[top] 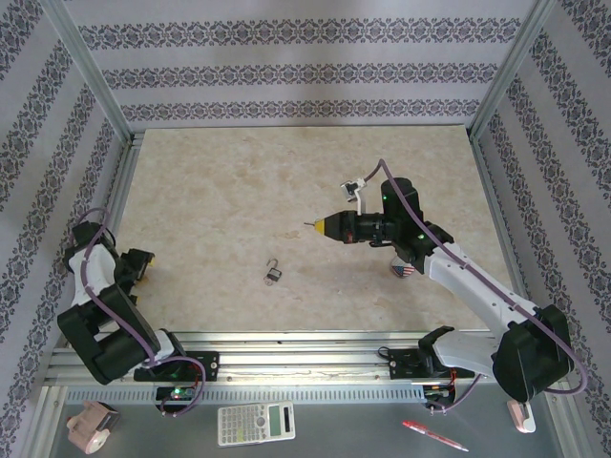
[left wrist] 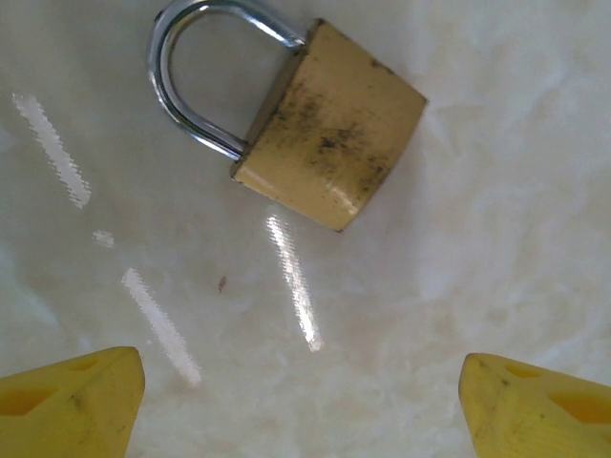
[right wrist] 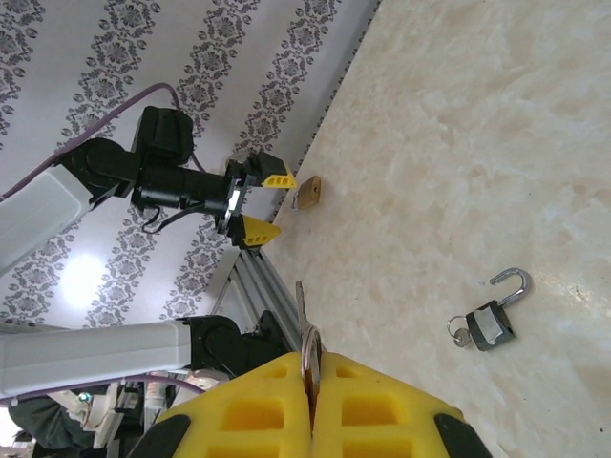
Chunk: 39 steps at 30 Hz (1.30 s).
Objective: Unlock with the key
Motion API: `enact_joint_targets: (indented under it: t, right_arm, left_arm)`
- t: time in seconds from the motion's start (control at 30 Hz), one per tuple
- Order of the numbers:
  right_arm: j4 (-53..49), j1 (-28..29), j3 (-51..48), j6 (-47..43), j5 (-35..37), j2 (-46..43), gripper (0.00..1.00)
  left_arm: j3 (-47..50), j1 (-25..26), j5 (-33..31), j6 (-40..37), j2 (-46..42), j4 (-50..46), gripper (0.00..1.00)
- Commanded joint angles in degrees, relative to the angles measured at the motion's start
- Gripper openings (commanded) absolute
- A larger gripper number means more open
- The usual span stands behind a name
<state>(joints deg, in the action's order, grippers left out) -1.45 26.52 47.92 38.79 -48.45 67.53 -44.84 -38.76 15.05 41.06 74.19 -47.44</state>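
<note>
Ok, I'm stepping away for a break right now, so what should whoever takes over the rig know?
The left gripper is open and empty, just short of the brass padlock, which lies flat near the left edge of the table; its shackle looks seated.
The right gripper has its fingers shut on a key, held off the table and pointing left.
The small dark padlock lies mid-table with its shackle open and keys at its base.
Done: key in hand. Likely left: hold the brass padlock, insert the key, turn.
</note>
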Motion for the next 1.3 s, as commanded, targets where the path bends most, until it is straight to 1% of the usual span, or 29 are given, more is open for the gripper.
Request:
enact_joint_targets:
  t: [0.0, 0.07, 0.17, 0.4, 0.6, 0.67, 0.77, 0.97, 1.07, 1.17, 1.27]
  right_arm:
    - [1.79, 0.28, -1.07, -1.34, -0.75, -1.3, 0.0]
    - [1.77, 0.28, -1.38, -1.83, -0.96, -1.35, 0.0]
    - [2.0, 0.02, -2.21, -2.31, -1.12, -1.02, 0.0]
    - [4.29, -0.42, -2.48, -1.98, -3.1, 2.11, 0.0]
    - [7.13, -0.42, -2.72, -0.55, -4.62, 3.66, 0.0]
    - [7.43, -0.42, -2.83, -0.55, -5.06, 4.0, 0.0]
    - [7.68, -0.51, -3.05, -0.64, -5.47, 4.64, 0.0]
    - [8.13, -0.51, -2.42, -0.56, -5.96, 5.51, 0.0]
    - [8.05, -0.46, -2.09, -0.46, -6.24, 5.52, 0.0]
    - [7.97, -0.42, -2.22, -0.46, -6.08, 5.33, 0.0]
    - [7.87, -0.42, -2.13, -0.46, -6.44, 5.6, 0.0]
  left_arm:
    - [1.25, -0.79, 0.05, 5.49, 1.93, 4.39, 0.85]
    - [0.74, -0.79, -1.53, 5.67, 3.05, 4.37, 0.85]
    - [-0.62, -0.79, -5.7, 5.68, 3.77, 3.88, 0.85]
    - [-3.3, -0.8, -11.29, 6.59, 8.08, 4.75, 0.84]
    - [-5.45, -0.25, -10.81, 7.32, 13.28, 7.33, 0.8]
    - [-6.81, 0.63, -11.85, 6.72, 14.95, 7.56, 0.8]
    - [-8.92, 2.23, -11.31, 6.08, 18.05, 7.58, 0.79]
    - [-13.02, 6.62, -10.77, 3.71, 22.63, 6.39, 0.72]
    - [-12.98, 7.04, -10.4, 0.88, 22.64, 6.25, 0.67]
    - [-14.44, 7.05, -10.56, -3.09, 23.66, 4.08, 0.62]
    - [-16.65, 7.2, -9.77, -7.63, 25.38, 2.3, 0.54]
